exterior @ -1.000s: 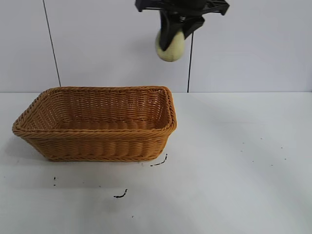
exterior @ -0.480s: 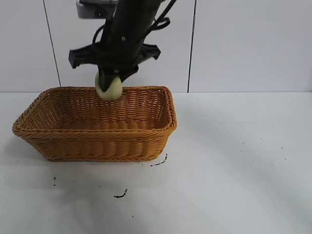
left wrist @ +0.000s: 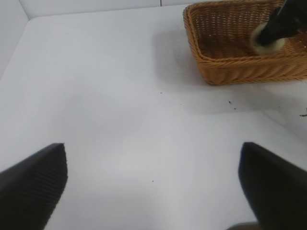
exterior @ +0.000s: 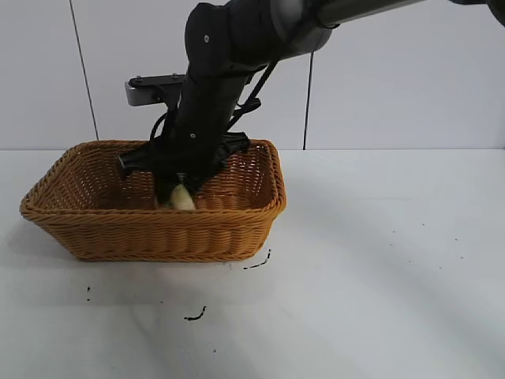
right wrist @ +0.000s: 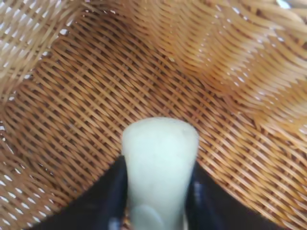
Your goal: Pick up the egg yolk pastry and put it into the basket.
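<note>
The orange-brown wicker basket [exterior: 158,229] stands on the white table at the left. My right gripper [exterior: 178,196] reaches down inside it and is opening around the pale yellow egg yolk pastry [exterior: 182,199], low near the basket floor. In the right wrist view the pastry [right wrist: 159,167] sits between the two opening black fingers [right wrist: 108,196], with the woven basket floor [right wrist: 96,96] just beyond it. The left wrist view shows the basket [left wrist: 240,72] and the pastry [left wrist: 268,43] far off. My left gripper [left wrist: 153,187] is open and empty over bare table, out of the exterior view.
The white table [exterior: 379,268] carries a few small dark marks [exterior: 196,316] in front of the basket. A white panelled wall [exterior: 410,71] stands behind the table.
My right gripper has carried the pastry from high above the basket's right end leftward and down, until it is inside the basket near its floor.
</note>
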You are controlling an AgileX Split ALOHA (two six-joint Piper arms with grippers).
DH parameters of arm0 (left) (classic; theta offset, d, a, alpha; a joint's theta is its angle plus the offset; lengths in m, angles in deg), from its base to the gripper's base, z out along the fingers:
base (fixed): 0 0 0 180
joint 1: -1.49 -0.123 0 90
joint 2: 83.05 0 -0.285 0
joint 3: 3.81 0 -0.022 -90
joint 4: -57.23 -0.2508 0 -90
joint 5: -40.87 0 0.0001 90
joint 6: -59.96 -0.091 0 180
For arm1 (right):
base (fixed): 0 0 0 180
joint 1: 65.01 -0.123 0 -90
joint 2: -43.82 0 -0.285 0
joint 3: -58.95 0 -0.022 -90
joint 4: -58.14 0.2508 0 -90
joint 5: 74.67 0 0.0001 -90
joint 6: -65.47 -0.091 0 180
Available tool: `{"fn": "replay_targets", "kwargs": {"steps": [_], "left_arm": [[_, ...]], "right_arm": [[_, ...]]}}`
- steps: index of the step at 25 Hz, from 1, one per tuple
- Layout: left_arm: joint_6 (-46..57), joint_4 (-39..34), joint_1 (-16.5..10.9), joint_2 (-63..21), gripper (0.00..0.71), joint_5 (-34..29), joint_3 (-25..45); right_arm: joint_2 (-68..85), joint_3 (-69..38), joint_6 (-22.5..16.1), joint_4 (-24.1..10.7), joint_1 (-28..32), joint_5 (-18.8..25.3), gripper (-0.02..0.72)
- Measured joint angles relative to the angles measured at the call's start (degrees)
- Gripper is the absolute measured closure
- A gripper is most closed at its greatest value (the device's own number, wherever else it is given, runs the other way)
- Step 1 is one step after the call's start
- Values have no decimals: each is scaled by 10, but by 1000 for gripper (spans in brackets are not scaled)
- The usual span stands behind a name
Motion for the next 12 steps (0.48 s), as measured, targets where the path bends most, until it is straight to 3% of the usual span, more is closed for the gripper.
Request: {"fn": "replay_targets", "kwargs": {"steps": [2,4,12], "left_arm": [[0,0,0,0,14,0,0],[0,0,0,0,14,0,0],[0,0,0,0,14,0,0]], "right_arm": [[6,0,0,0,0,7,142],[16,2,-4,0,0,18,101],[76,88,-19,-5,0,85,80]]}}
